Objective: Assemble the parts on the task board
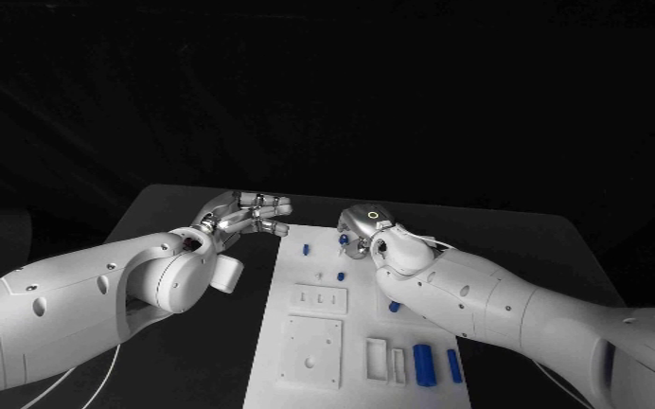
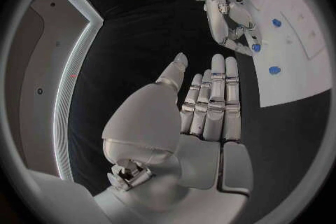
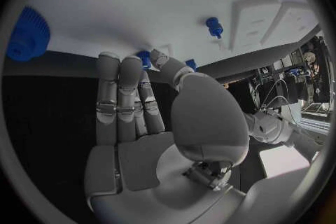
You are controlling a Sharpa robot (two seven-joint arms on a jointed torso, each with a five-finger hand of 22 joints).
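The task board (image 1: pixel 317 357) sits in the middle of the black table (image 1: pixel 178 203), running from its far half toward the robot. Bare tabletop shows on both long sides of the board and past its far end, so there's room there. On the board I count two blue bars (image 1: pixel 426 364) lying side by side at its near right corner, plus small blue parts (image 1: pixel 308 250) near its far end. The right hand (image 1: pixel 366 229) is over the board's far end, fingertips opening beside a small blue part (image 3: pixel 144 58). The left hand (image 1: pixel 243 215) hovers just off the board's left edge, fingers straight and side by side, holding nothing.
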